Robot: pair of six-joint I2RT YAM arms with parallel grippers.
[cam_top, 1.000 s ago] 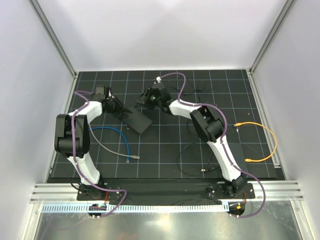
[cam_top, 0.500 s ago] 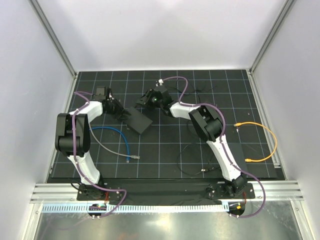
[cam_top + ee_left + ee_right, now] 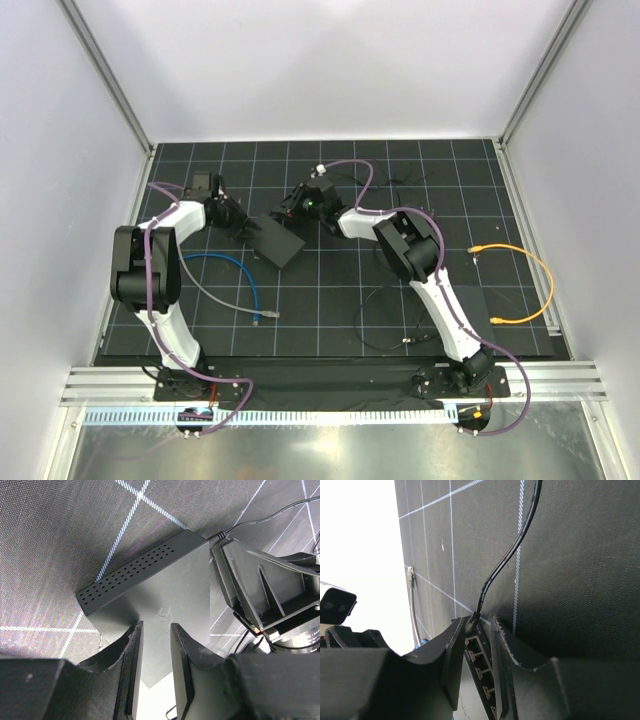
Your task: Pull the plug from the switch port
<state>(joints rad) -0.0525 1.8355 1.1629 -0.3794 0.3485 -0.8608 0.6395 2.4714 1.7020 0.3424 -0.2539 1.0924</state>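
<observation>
While both arms reach toward the middle-left of the gridded mat, the count from above is: one switch, two grippers, four loose cables.

Loose cables: one blue cable and one grey cable near the left arm, their ends close together. One orange cable looped at the right edge. One thin black cable near the right arm's base.

The switch is a flat black box lying at an angle between the two grippers. It has a plain top and rows of small vent holes along one side. The right wrist view shows a row of ports on its face, at least three of them visible.

One plug, black, is seated at the end of the port row. Its black lead curves away across the mat.

Left gripper: fingers narrowly apart and over the switch top. I cannot tell whether they clamp it.

Right gripper: fingers stand on either side of the plug with a slim gap. Contact cannot be confirmed.
</observation>
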